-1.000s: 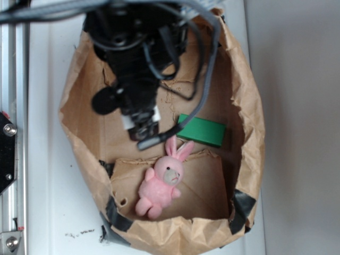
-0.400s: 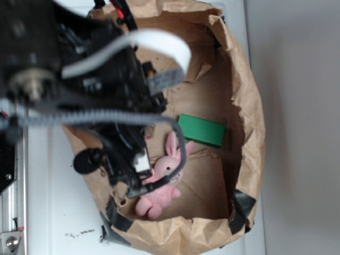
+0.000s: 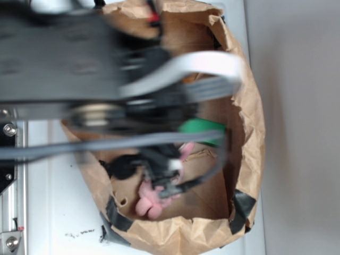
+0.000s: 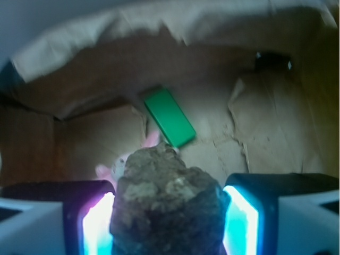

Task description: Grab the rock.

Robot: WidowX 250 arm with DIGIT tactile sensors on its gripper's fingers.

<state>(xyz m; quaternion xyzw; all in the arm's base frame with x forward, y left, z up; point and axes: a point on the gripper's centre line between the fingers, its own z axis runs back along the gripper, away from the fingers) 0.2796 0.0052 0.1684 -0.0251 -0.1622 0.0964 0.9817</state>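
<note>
In the wrist view the rock (image 4: pixel 167 202), a rough mottled brown-grey lump, fills the gap between my two lit fingers (image 4: pixel 240 220). My gripper (image 4: pixel 169 212) is shut on it, and both pads touch its sides. Held above the bag floor, the rock hangs over the pink plush bunny (image 4: pixel 151 141), of which an ear, part of the face and an arm show. From the exterior view my gripper (image 3: pixel 166 186) hovers over the bunny (image 3: pixel 149 204) inside the paper bag. There the rock cannot be made out among the dark, blurred arm parts.
The green rectangular block (image 4: pixel 169 117) lies on the bag floor beyond the bunny; it also shows as the green block (image 3: pixel 204 127) in the exterior view. Crumpled brown bag walls (image 3: pixel 249 122) ring everything. A metal rail (image 3: pixel 10 159) runs along the left.
The arm swung from the back of the bag toward the front, over the bunny, and now looms larger and blurred across the exterior view.
</note>
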